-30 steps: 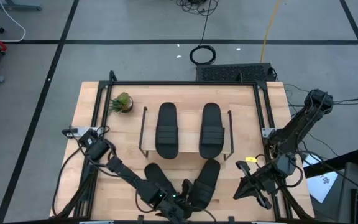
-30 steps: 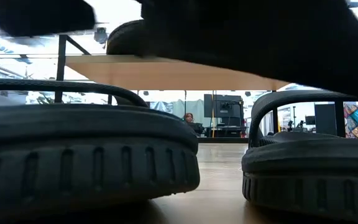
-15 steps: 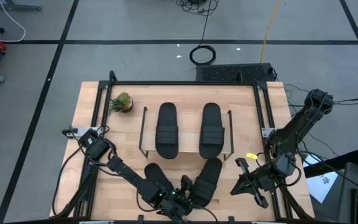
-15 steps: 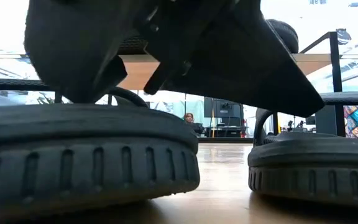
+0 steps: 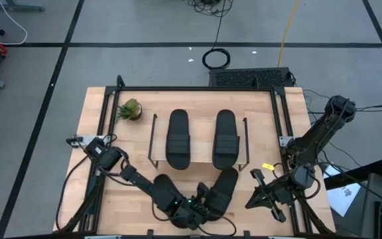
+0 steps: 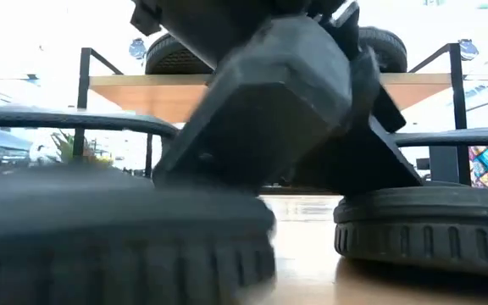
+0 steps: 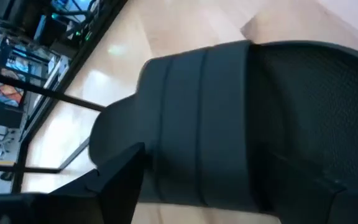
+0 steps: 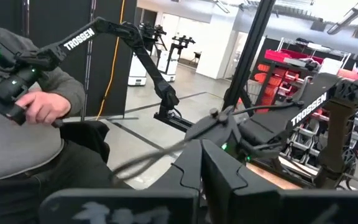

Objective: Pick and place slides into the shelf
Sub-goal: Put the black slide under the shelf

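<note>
Clearly the left gripper [image 5: 203, 199], its jaws' state impossible to tell, crowds two slides [image 5: 221, 191] at six o'clock of the shelf [image 5: 152, 138] and may shove one off the desk [image 5: 98, 109]; right gripper [image 5: 262, 196] idles shut.

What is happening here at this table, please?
A two-armed robot is putting black slides onto a small shelf. Two slides already lie side by side on it. Two more lie on the table's near edge. The left hand is low over the two near slides, close to one strap. The right hand waits at the table's right side. A small plant stands nearby.
</note>
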